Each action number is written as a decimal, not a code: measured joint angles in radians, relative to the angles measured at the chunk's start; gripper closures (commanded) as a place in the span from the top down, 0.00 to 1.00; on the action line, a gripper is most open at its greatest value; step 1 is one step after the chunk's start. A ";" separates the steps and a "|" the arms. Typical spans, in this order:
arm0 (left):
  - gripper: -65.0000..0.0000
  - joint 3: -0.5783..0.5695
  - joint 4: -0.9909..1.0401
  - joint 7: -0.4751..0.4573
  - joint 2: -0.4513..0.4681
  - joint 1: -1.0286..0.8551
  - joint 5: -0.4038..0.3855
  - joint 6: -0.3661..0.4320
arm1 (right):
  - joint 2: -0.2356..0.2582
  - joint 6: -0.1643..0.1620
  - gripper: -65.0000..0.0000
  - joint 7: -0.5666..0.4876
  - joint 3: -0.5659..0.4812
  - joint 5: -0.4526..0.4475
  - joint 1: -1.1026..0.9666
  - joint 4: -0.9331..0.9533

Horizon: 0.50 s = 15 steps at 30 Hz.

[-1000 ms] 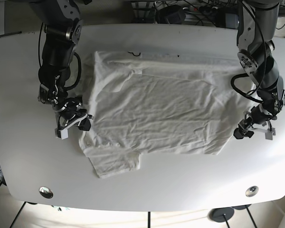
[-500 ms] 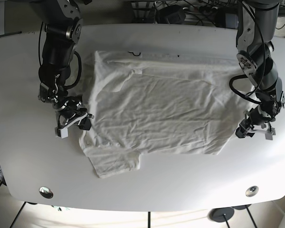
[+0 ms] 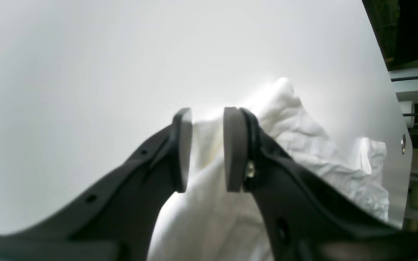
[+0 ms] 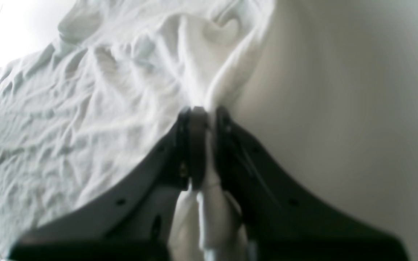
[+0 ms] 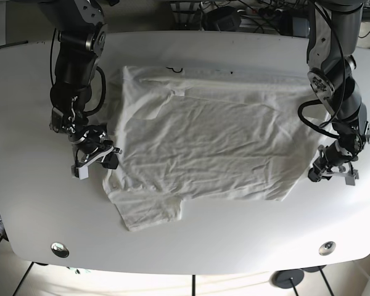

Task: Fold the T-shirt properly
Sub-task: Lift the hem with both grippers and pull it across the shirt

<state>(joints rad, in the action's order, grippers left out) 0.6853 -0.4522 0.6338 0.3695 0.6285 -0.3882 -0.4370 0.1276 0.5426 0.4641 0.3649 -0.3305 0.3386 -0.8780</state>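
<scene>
The white T-shirt [image 5: 209, 142] lies spread and wrinkled on the white table [image 5: 234, 240], plain side up with no print showing. One sleeve [image 5: 151, 213] sticks out at the front left. My right gripper [image 5: 98, 161] is at the shirt's left edge. In the right wrist view it [image 4: 204, 137] is shut on a pinched fold of the shirt [image 4: 85, 90]. My left gripper [image 5: 333, 171] is just off the shirt's right edge. In the left wrist view it [image 3: 207, 145] is open, with the shirt's edge [image 3: 303, 145] bunched beyond the pads.
Cables and equipment [image 5: 234, 15] crowd the table's back edge. Two round metal fittings [image 5: 60, 248] [image 5: 326, 248] sit near the front edge. Bare table lies in front of the shirt and at both sides.
My left gripper has shifted slightly down and right beside the shirt's right edge. The right gripper and the shirt have barely moved.
</scene>
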 measured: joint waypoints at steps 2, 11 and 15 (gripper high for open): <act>0.33 0.000 0.000 0.000 0.000 -0.002 0.000 0.000 | 0.000 0.000 0.04 0.000 0.000 0.000 0.000 0.000; 0.34 -0.004 0.002 0.000 0.000 -0.002 0.003 0.000 | 0.000 0.000 0.04 -0.023 0.000 0.000 -0.005 0.002; 0.31 -0.067 0.059 -0.023 -0.014 0.002 -0.017 -0.009 | -0.009 -0.001 0.04 -0.024 0.001 0.001 -0.005 0.002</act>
<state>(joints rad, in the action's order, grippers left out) 0.6186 -0.3935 0.6109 0.3550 0.6308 -0.4049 -0.4458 0.1184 0.5419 0.4397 0.3660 -0.3298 0.3340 -0.8761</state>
